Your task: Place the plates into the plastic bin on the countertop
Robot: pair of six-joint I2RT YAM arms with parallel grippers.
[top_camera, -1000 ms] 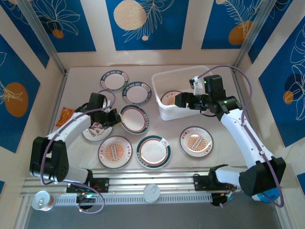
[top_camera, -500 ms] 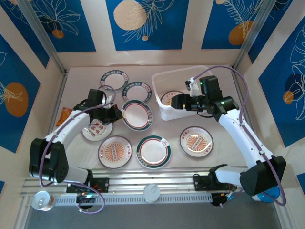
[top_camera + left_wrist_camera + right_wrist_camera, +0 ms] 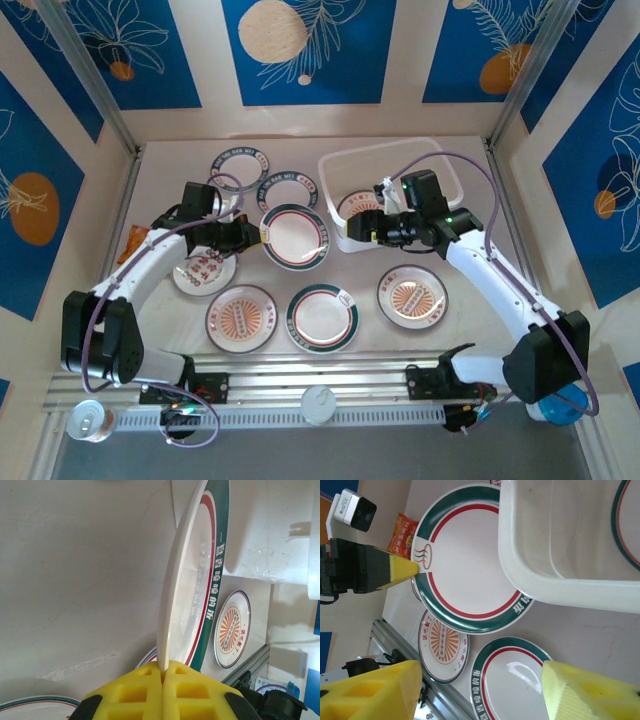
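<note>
My left gripper [image 3: 252,235] is shut on the left rim of a green-rimmed plate [image 3: 295,237], held well above the countertop [image 3: 170,180] and close to the plastic bin [image 3: 440,152]. In the left wrist view this plate [image 3: 192,595] stands edge-on between the yellow fingers [image 3: 135,690]. My right gripper [image 3: 366,228] is open with nothing between its jaws, at the bin's front-left corner. In the right wrist view the held plate [image 3: 465,565] touches or overlaps the bin's corner [image 3: 520,575]. One plate [image 3: 357,205] lies inside the bin. Several more plates [image 3: 322,318] lie on the countertop.
An orange snack packet [image 3: 135,242] lies by the left wall. Two plates [image 3: 240,168] sit at the back, others along the front near the metal rail [image 3: 320,385]. A can [image 3: 88,420] stands at the bottom left. Blue-panelled walls close in on both sides.
My left arm has carried the green-rimmed plate to the right, towards the bin. My right gripper has come out over the bin's front-left corner, moving left and nearer.
</note>
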